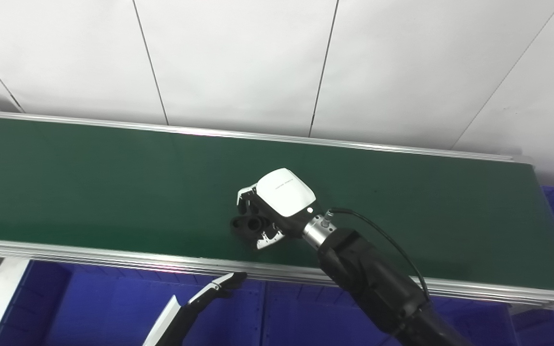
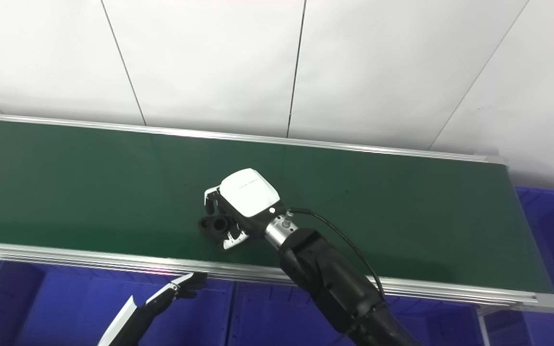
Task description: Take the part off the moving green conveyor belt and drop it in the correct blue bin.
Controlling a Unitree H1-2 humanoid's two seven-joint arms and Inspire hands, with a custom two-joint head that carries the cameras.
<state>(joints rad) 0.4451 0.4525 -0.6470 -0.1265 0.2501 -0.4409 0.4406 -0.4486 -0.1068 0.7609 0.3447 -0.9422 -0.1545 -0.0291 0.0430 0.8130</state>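
So the right hand (image 1: 270,211) is sitting down on the green conveyor belt (image 1: 113,182) with its fingers (image 1: 247,198) curling around a small black part (image 1: 247,226), which looks like a chunky piece with a couple of round bores in it, lying near the front edge of the belt. Fingers are wrapping over the far side and the thumb is tucking in at the near side, but honestly I can't tell if the grip is fully clamped or just closing. My take: since the belt is moving, the trick is squeezing firmly before lifting, and lifting straight up so the part isn't dragging or twisting out. The left hand (image 2: 181,288) is waiting low over the blue bins (image 1: 89,307) below the front rail (image 1: 113,257), fingers stretched out and holding nothing. The bins are right below the belt, so the carry looks short; which bin is the correct one, I can't judge from here.
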